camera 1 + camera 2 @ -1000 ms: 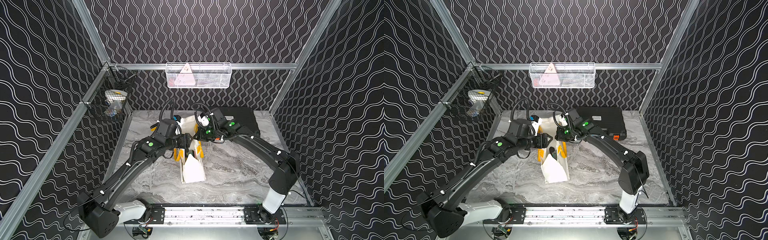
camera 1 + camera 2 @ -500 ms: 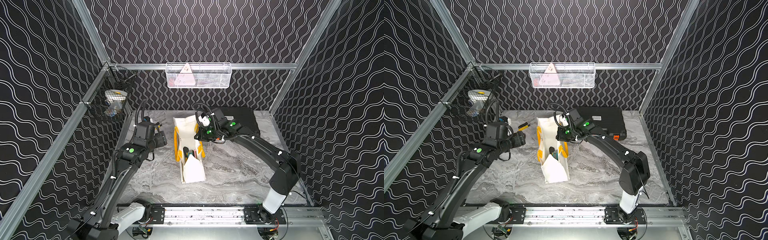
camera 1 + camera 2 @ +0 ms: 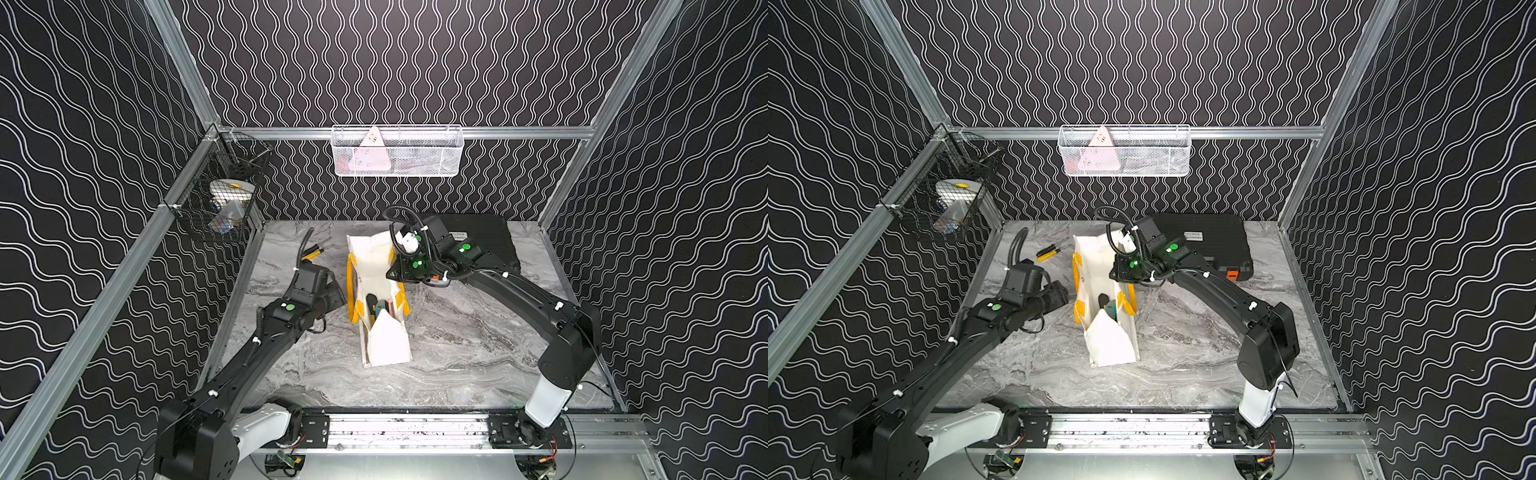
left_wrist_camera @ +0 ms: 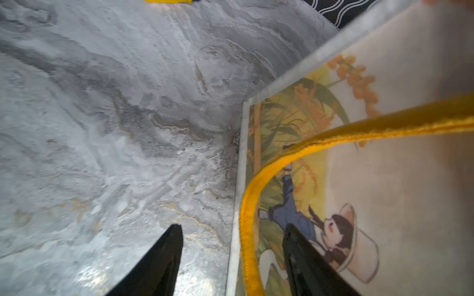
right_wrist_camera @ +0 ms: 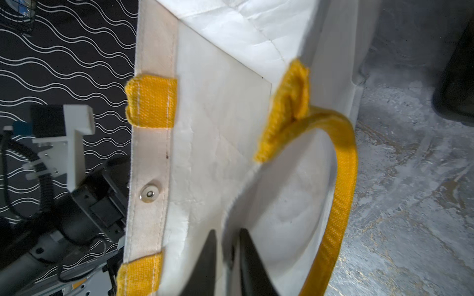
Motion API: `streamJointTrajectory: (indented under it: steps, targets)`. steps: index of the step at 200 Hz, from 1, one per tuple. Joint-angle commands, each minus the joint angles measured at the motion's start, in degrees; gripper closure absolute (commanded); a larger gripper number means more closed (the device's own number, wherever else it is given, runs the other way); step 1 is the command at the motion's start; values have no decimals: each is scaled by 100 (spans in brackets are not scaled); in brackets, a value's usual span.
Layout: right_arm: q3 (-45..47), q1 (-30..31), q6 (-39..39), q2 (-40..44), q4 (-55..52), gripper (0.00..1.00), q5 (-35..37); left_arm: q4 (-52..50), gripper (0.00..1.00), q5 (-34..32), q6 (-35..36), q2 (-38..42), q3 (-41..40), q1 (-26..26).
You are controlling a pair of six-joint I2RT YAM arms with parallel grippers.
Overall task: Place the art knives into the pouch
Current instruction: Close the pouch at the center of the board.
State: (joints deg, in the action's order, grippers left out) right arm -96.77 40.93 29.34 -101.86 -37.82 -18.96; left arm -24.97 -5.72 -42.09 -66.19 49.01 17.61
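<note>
Your grey desk (image 3: 457,345) carries the white pouch (image 3: 388,347), standing upright in the middle with its mouth open. Your left fingers (image 3: 338,293) sit just beside its picture side, spread wide and holding nothing. Your right fingers (image 5: 215,241) are only a little apart, with the pouch's rim between them; you cannot tell if they pinch it. Small things (image 3: 380,307) lie inside, too blurred to name.

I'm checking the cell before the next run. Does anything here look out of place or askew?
Mostly tidy. The pouch stands open, with its near end folded in. A yellow-handled tool lies loose toward the back of the table, outside the pouch.
</note>
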Motion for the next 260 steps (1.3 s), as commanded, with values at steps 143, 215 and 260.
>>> streamJointTrajectory:
  steps: [143, 215, 260]
  targets:
    - [-1084, 500, -233, -656, -1074, 41, 1343, 855, 36, -1041, -432, -655, 401, 1500]
    - [-1922, 824, -453, -1131, -1967, 40, 2061, 483, 36, -1477, -210, -457, 191, 1504]
    - [-2306, 943, -491, -1371, -2238, 41, 2255, 479, 36, -1568, -194, -358, -50, 1507]
